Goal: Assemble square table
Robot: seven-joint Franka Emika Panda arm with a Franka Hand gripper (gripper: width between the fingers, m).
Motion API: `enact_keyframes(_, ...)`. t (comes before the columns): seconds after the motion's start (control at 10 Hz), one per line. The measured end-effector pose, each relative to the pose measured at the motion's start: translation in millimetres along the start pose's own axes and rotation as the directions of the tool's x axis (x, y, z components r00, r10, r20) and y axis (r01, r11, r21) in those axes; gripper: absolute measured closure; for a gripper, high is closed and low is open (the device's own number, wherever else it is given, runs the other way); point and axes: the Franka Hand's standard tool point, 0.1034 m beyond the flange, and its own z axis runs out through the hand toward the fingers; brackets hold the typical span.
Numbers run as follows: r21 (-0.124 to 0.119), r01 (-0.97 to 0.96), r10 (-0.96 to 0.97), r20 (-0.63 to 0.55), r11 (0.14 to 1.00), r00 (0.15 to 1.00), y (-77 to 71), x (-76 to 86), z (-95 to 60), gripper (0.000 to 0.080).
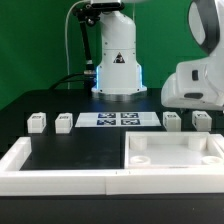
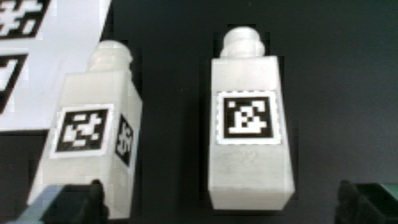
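**Four legs loose, jaws apart above a pair**

Four white legs (image 1: 38, 122) lie in a row across your dark table (image 1: 85, 138), two at each end of the marker board (image 1: 118, 120), and none is joined to the slab (image 1: 175, 152). You will find the slab lying flat at the front on the exterior view's right, against the long white rim wall (image 1: 20, 160). Your arm (image 1: 198, 85) hangs over the two legs on the exterior view's right.

In the wrist view your gripper (image 2: 214, 200) has its jaws spread wide and grips nothing; a dark fingertip (image 2: 63, 203) shows at each side. One leg (image 2: 249, 125) lies nearest the middle of that gap, tag upward and peg end pointing away from the fingers. Its neighbour (image 2: 93, 130) lies parallel just beside it, next to the marker board's edge. You cannot tell from here how high the fingers are above them.
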Motion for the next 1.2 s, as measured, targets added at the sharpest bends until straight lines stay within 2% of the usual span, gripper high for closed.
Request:
enact_keyframes(0.1,0.02,0.02,-0.02,0.002,1.0,1.0,-2.6,4.1,-1.7,0.015)
enact_keyframes(0.7,0.018,0.024,-0.024,0.001,1.0,1.0,-4.3,3.6,-1.3,0.015)
enact_keyframes(1.0,0.024,0.086,-0.085,-0.068,0.996,0.994,-15.8,4.2,1.6,0.015)
enact_keyframes(1.2,0.024,0.086,-0.084,-0.071,0.996,0.994,-15.6,4.4,2.5,0.015)
